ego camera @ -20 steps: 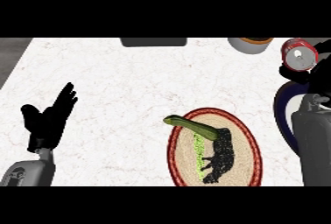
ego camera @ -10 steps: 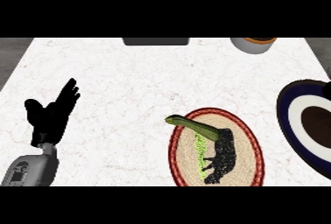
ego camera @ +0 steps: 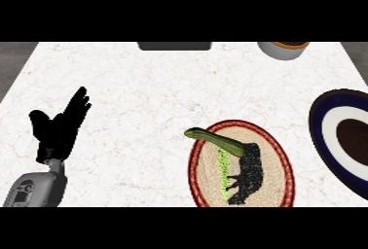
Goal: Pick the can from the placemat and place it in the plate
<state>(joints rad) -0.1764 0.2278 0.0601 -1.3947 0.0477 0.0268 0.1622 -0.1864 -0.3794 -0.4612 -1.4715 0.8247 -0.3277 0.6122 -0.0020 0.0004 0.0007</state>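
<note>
Nearest, the left hand [ego camera: 59, 129] rests open at the view's left, fingers straight and up. The oval placemat [ego camera: 277, 160] lies mid-counter; no can shows on it. The plate [ego camera: 332, 133] sits at the right edge, a cup [ego camera: 282, 49] beyond.

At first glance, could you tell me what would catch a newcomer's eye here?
The oval placemat with its red rim, low and right of centre, bears a green and black shape. A dark blue and white plate is cut by the right edge. The black left hand rests open at the left, fingers up.
</note>
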